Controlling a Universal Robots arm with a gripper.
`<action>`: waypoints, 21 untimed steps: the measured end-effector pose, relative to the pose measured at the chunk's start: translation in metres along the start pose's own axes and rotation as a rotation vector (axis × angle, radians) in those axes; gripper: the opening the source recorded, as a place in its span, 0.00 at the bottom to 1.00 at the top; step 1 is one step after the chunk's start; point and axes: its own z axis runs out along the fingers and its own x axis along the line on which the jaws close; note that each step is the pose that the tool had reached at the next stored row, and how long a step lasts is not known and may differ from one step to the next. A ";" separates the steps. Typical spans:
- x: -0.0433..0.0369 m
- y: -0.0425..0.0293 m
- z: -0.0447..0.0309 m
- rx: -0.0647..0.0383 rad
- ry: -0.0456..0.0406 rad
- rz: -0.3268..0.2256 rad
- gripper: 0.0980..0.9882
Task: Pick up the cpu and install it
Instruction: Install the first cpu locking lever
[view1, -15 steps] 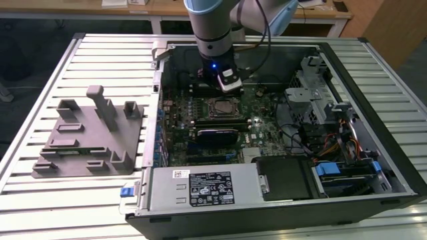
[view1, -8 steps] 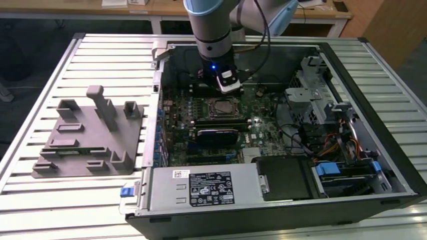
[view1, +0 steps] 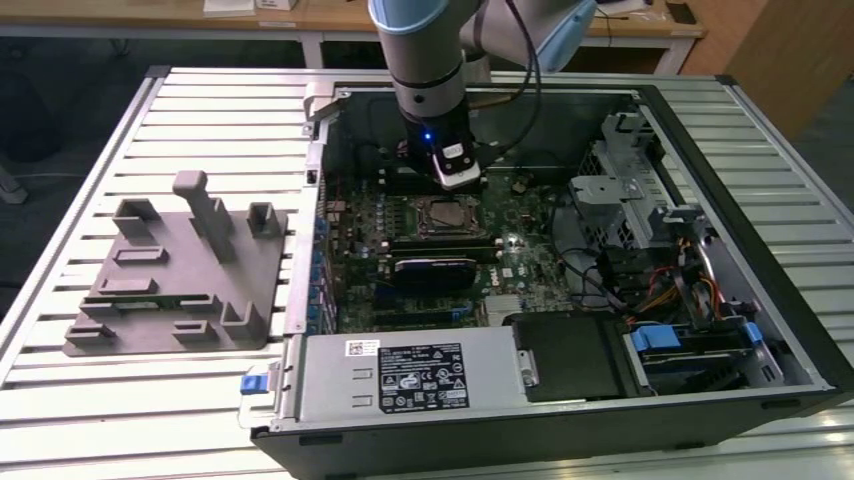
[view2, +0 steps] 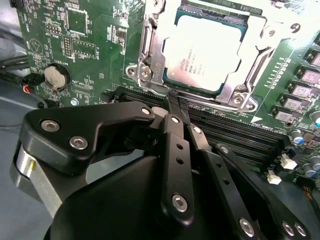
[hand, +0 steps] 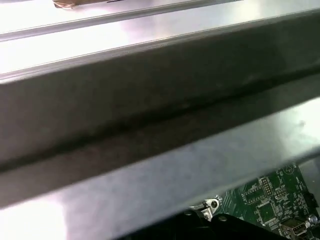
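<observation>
Metal case wall (hand: 150, 115) sweeps across close up, bright slatted table (hand: 100, 35) beyond it, green motherboard (hand: 270, 200) peeking beneath its edge.

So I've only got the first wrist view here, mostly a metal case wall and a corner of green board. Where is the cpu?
Observer: In the second wrist view the cpu lies flat in its socket, with the metal frame over its edges.
Operator: Is the gripper holding anything?
Observer: No. The gripper has its jaws together and empty, tips beside the socket.
Operator: And the arm overall?
Observer: In the exterior view it reaches down into the open computer case; a grey fixture tray sits outside, on the exterior view's left.
</observation>
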 end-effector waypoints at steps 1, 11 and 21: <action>-0.0004 0.0001 0.0004 0.000 -0.0006 0.003 0.01; -0.0057 -0.0002 0.0019 -0.003 0.0002 0.007 0.01; -0.0067 -0.0011 0.0005 -0.016 0.0045 0.010 0.01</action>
